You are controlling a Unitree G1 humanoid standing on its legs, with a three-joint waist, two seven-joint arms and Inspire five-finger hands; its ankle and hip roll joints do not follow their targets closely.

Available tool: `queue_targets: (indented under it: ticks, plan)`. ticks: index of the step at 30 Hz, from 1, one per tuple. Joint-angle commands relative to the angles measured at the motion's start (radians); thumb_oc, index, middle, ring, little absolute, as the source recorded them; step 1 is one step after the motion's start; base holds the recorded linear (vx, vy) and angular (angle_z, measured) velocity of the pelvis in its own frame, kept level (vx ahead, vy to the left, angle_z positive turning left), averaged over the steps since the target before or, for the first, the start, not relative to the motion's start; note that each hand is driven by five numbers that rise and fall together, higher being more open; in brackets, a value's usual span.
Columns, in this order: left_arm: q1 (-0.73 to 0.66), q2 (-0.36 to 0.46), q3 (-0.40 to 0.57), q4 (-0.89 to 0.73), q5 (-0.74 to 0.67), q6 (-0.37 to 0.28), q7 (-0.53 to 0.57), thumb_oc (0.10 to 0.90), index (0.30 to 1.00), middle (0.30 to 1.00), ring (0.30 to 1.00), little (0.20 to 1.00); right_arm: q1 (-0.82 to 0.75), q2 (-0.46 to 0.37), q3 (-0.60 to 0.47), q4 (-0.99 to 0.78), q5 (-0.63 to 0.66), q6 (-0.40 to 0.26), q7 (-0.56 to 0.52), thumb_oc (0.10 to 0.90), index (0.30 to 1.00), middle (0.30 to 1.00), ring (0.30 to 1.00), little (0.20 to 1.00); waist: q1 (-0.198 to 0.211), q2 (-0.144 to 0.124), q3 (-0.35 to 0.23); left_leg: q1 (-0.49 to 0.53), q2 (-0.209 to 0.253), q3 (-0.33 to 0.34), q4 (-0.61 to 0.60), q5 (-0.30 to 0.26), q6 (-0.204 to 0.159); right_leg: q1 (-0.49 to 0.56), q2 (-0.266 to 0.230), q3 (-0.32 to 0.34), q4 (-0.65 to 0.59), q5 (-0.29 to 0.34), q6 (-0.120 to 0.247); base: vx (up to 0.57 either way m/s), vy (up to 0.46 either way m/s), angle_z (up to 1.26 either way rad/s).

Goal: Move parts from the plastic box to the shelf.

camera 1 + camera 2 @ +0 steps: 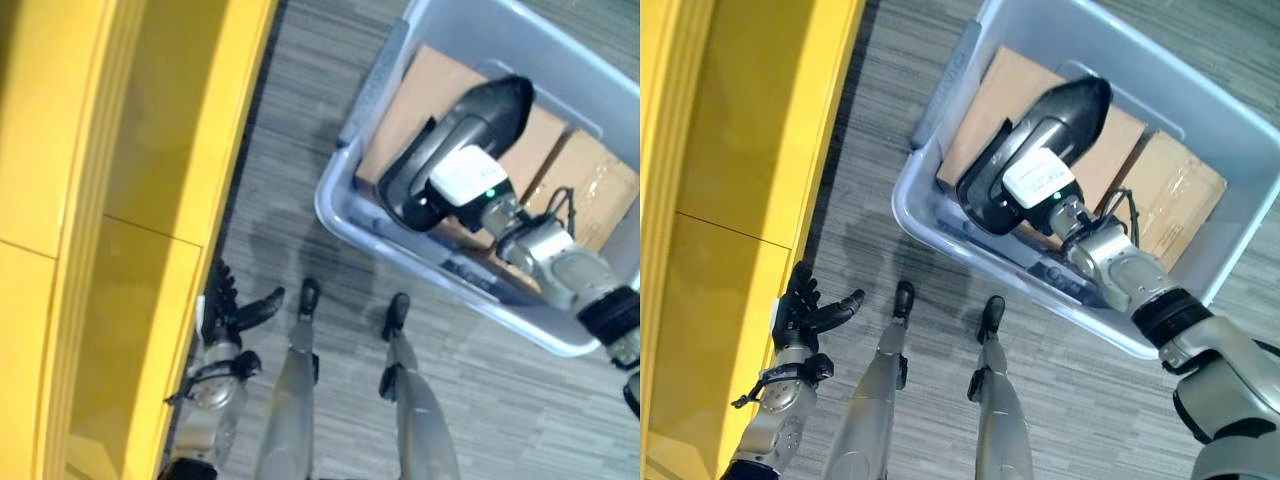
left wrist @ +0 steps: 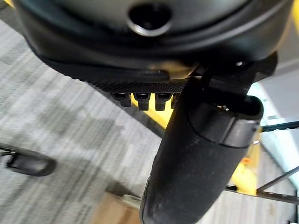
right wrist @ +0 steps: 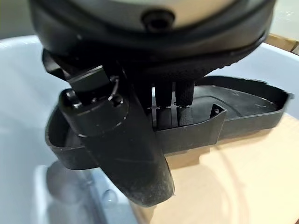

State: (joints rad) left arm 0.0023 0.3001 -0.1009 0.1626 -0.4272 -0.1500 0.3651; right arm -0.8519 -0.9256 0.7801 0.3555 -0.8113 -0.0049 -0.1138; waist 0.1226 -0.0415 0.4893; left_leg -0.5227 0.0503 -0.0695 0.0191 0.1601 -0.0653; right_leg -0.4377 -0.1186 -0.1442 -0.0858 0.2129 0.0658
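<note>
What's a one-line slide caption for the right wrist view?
Right hand gripping the rim of a black plastic part over the cardboard inside the plastic box.

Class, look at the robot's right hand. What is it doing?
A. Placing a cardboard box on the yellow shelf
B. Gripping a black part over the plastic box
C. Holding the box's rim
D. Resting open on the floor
B: the right hand has fingers curled on the black part above the plastic box.
</note>
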Motion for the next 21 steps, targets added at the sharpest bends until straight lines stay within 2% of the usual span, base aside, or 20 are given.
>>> queue_targets:
  ticks: [1,9,11,21]
  plan:
    - [-0.002,0.052,0.016,-0.041,0.006,-0.042,0.005,0.900,1.000,1.000,1.000,1.000,-0.080,-0.077,-0.061,-0.075,0.033,-0.009,-0.071,0.400,0.300,0.300,0.300,0.300,-0.015,0.006,-0.009,0.087,-0.020,0.075,-0.080,-0.014,0.004,0.087,-0.019,0.048,0.132,-0.211,0.056,0.00,0.000,0.00]
    - [0.020,0.062,0.029,-0.052,0.010,-0.028,-0.022,0.900,1.000,1.000,1.000,1.000,0.021,-0.154,-0.198,-0.245,0.057,-0.037,-0.091,0.400,0.300,0.300,0.300,0.300,-0.026,0.000,-0.100,0.155,-0.014,0.064,-0.102,-0.016,0.002,0.164,-0.028,0.047,0.082,-0.191,0.064,0.00,-0.001,0.00]
    - [0.033,0.070,0.038,-0.061,0.012,-0.023,-0.033,0.900,1.000,1.000,1.000,1.000,0.046,-0.174,-0.230,-0.292,0.062,-0.047,-0.088,0.400,0.300,0.300,0.300,0.300,-0.030,-0.009,-0.127,0.172,-0.009,0.064,-0.103,-0.021,0.005,0.179,-0.028,0.050,0.075,-0.189,0.064,0.01,-0.006,0.02]
    - [0.062,0.080,0.046,-0.069,0.012,-0.013,-0.060,0.900,1.000,1.000,1.000,1.000,0.093,-0.197,-0.285,-0.352,0.072,-0.072,-0.089,0.400,0.300,0.300,0.300,0.300,-0.043,-0.024,-0.190,0.223,0.006,0.073,-0.099,-0.038,0.013,0.216,-0.027,0.077,0.071,-0.194,0.064,0.01,-0.003,-0.01]
